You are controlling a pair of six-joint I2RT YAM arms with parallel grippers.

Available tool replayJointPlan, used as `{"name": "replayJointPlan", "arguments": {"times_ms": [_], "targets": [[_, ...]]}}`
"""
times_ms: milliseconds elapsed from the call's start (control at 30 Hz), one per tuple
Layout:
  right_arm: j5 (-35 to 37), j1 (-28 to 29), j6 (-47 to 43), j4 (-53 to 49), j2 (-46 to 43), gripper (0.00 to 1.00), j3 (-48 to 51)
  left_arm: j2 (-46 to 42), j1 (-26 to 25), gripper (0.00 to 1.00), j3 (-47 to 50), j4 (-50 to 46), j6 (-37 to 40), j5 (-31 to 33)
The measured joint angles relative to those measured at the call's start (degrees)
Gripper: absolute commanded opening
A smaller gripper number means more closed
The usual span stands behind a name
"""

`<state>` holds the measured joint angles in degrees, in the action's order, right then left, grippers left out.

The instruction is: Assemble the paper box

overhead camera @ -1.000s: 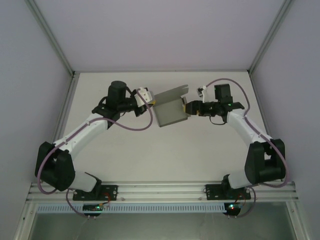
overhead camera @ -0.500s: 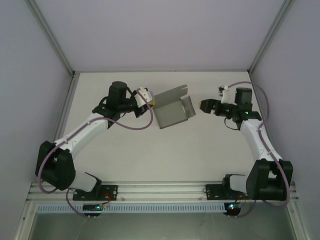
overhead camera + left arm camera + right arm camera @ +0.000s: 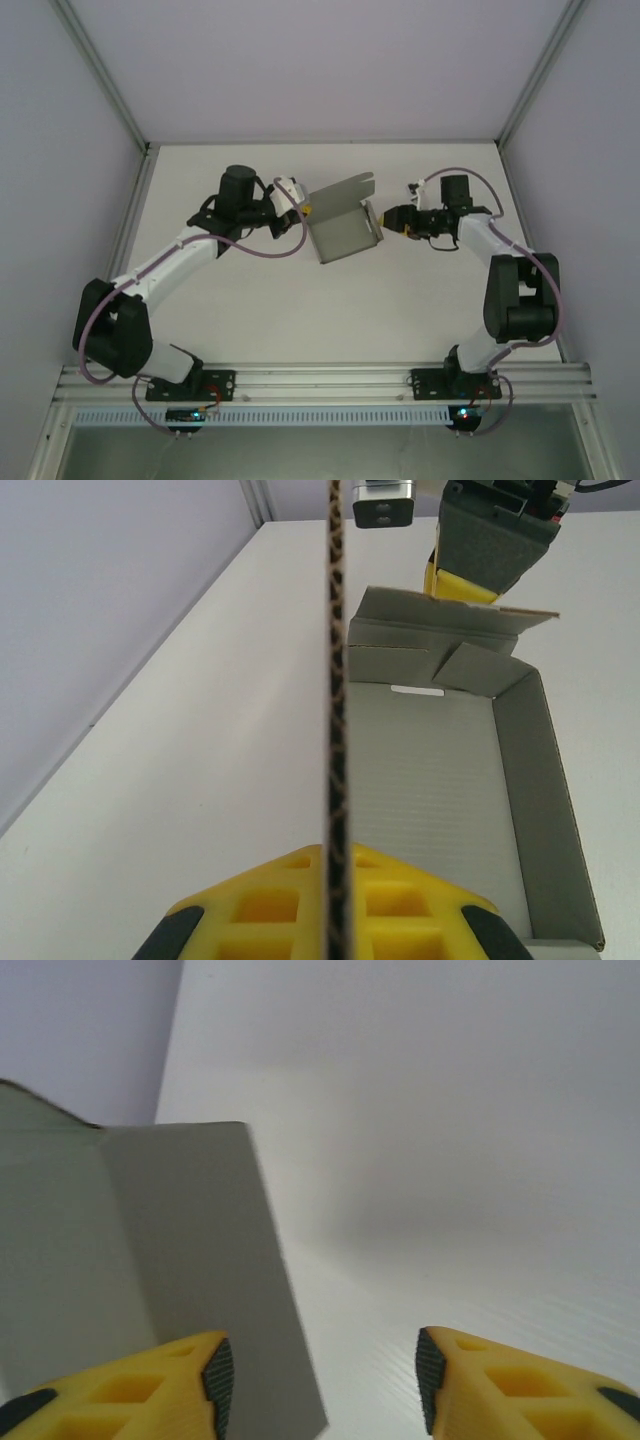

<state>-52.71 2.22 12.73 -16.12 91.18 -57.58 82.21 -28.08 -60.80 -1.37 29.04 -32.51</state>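
The paper box is grey cardboard, partly folded, held up over mid-table with its lid flap raised at the back. My left gripper is shut on the box's raised lid flap; in the left wrist view the flap's corrugated edge runs straight between the yellow fingers of that gripper, with the box's inside to the right. My right gripper stands open just off the box's right side. In the right wrist view a grey panel of the box lies beside the left finger, and nothing is gripped by the right gripper.
The white table is enclosed by pale walls with metal posts at the back corners. The metal rail that carries both arm bases runs along the near edge. The right arm's elbow stands at the right.
The right gripper pulled back to the right from the box's right wall, then returned close to it with the elbow swung inward. The left gripper kept its hold; the box turned slightly.
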Motion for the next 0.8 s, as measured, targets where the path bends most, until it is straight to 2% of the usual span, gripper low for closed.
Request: {"name": "replayJointPlan", "arguments": {"times_ms": [267,467,567,800], "targets": [[-6.0,1.6,1.9,5.7,0.1,0.45,0.5,1.6,0.0,0.00,0.0,-0.1,-0.2,0.1],[-6.5,4.8,0.5,5.5,1.5,0.42,0.5,1.7,0.0,0.00,0.0,-0.2,-0.4,0.2],[-2.6,6.6,-2.4,1.6,3.5,0.45,-1.4,1.7,0.0,0.00,0.1,-0.9,-0.6,0.3],[13.7,13.2,-6.1,-1.6,6.1,0.39,-3.8,3.5,0.4,0.00,0.3,-3.3,-1.6,0.4]]}}
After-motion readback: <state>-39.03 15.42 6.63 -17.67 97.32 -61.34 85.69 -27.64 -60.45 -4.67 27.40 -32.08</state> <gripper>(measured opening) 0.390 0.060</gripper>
